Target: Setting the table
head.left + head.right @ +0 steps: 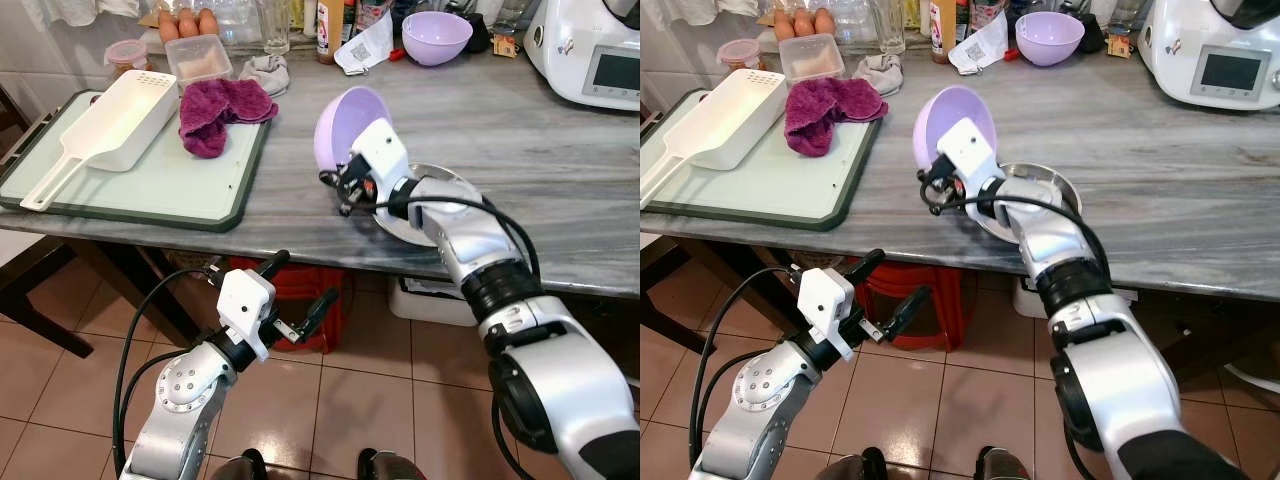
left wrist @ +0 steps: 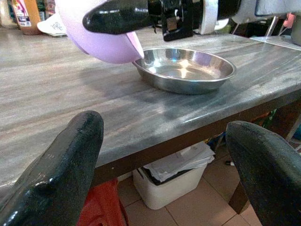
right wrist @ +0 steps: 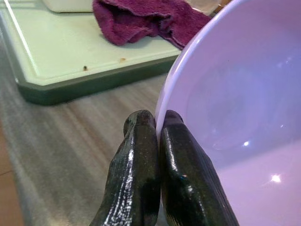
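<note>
A grey, wood-grained table (image 1: pixel 520 140) is set across the room, with dark brown edging and dark legs. The floor (image 1: pixel 60 400) is laid with reddish-brown tiles and pale grout. A white tiled wall (image 1: pixel 40 50) is seen behind the table's far left corner. Under the table a red stool (image 1: pixel 300 285) and a white bin (image 2: pixel 171 181) holding papers are kept. A dark wooden piece of furniture (image 1: pixel 25 285) is placed at the left, beside the table. The scene is lit evenly by soft daylight, and pale reflections are cast on the tabletop and the floor tiles.
</note>
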### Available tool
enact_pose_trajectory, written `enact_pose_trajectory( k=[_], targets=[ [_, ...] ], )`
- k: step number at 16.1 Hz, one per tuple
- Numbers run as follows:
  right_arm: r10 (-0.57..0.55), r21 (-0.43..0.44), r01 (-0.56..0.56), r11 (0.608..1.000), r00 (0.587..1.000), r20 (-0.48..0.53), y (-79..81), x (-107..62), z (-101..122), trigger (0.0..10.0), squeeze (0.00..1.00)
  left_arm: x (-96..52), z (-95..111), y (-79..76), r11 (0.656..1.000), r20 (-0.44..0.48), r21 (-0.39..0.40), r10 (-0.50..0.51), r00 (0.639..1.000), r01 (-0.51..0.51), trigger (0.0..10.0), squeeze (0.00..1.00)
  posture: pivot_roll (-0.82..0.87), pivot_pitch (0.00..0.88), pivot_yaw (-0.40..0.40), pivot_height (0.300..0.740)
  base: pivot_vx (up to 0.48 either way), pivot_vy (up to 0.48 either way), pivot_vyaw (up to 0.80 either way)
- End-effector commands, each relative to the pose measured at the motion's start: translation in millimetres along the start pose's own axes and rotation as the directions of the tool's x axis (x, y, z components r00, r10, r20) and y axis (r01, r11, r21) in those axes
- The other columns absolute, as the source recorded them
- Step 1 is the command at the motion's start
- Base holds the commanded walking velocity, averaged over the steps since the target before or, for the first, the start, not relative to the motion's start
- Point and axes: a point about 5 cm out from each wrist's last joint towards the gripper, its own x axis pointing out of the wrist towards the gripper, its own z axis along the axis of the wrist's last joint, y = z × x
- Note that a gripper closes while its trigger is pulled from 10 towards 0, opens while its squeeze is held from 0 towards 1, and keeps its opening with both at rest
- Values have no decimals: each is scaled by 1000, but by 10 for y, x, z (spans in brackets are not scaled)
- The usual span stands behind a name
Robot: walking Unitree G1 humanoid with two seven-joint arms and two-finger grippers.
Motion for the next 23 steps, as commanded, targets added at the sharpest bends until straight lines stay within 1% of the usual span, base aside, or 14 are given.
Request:
enact_pose_trajectory(
  k=[1, 3, 4, 6, 7, 8, 9, 10, 13, 14, 15, 18, 23],
  targets=[
    [-8, 4, 8, 1000, 1000, 6, -61, -5, 90, 10000, 55, -7, -35, -34, 1000, -23, -5, -15, 1000, 15, 10000, 0, -147, 212, 10, 740, 0, 0, 0],
    [-7, 50, 7, 999, 1000, -1, -98, -5, 131, 10000, 51, -8, -42, -33, 1000, -28, -8, -14, 1000, 14, 10000, 0, -146, 210, 10, 740, 0, 0, 0],
    [14, 35, -13, 999, 1000, -28, -117, -13, 145, 10000, 75, -9, -50, -33, 1000, -33, -12, -12, 999, 12, 10000, 0, -146, 210, 10, 740, 0, 0, 0],
    [45, 1, -45, 999, 997, -62, -128, -27, 150, 10000, 90, -11, -56, -31, 1000, -37, -14, -12, 999, 12, 10000, 0, -145, 209, 11, 740, 0, 0, 0],
    [88, -12, -89, 996, 992, -91, -130, -46, 145, 10000, 110, -10, -59, -32, 1000, -40, -17, -12, 999, 12, 10000, 0, -145, 209, 11, 740, 0, 0, 0],
    [105, -18, -108, 994, 989, -106, -131, -55, 140, 10000, 110, -10, -60, -33, 1000, -41, -17, -13, 999, 12, 10000, 0, -145, 209, 11, 740, 0, 0, 0],
    [135, -77, -149, 986, 978, -161, -156, -90, 126, 10000, 94, -8, -67, -32, 1000, -46, -20, -16, 999, 15, 10000, 0, -146, 207, 16, 740, 0, 0, 0],
    [163, -100, -184, 978, 969, -187, -156, -107, 118, 10000, 98, -6, -70, -31, 1000, -49, -20, -18, 999, 17, 10000, 0, -147, 207, 16, 740, 0, 0, 0],
    [196, -142, -232, 962, 953, -229, -167, -138, 103, 10000, 110, -3, -75, -35, 1000, -54, -25, -21, 998, 20, 10000, 0, -147, 207, 16, 740, 0, 0, 0],
    [195, -156, -237, 959, 950, -244, -176, -148, 88, 10000, 322, -1, -78, -36, 999, -55, -28, -20, 998, 19, 10000, 0, -148, 206, 15, 740, 0, 0, 0],
    [202, -166, -252, 953, 942, -270, -187, -165, 59, 10000, 1000, 1, -83, -35, 999, -59, -32, -19, 998, 17, 10000, 0, -146, 206, 15, 740, 0, 0, 0],
    [199, -199, -262, 944, 936, -289, -208, -183, 54, 10000, 1000, 0, -99, -34, 999, -69, -36, -19, 997, 17, 10000, 0, -148, 207, 16, 740, 0, 0, 0],
    [136, -243, -198, 950, 958, -251, -276, -194, 112, 10000, 1000, 10, -108, -44, 999, -75, -40, -19, 997, 16, 10000, 0, -150, 204, 13, 740, 0, 0, 0]
  ],
)
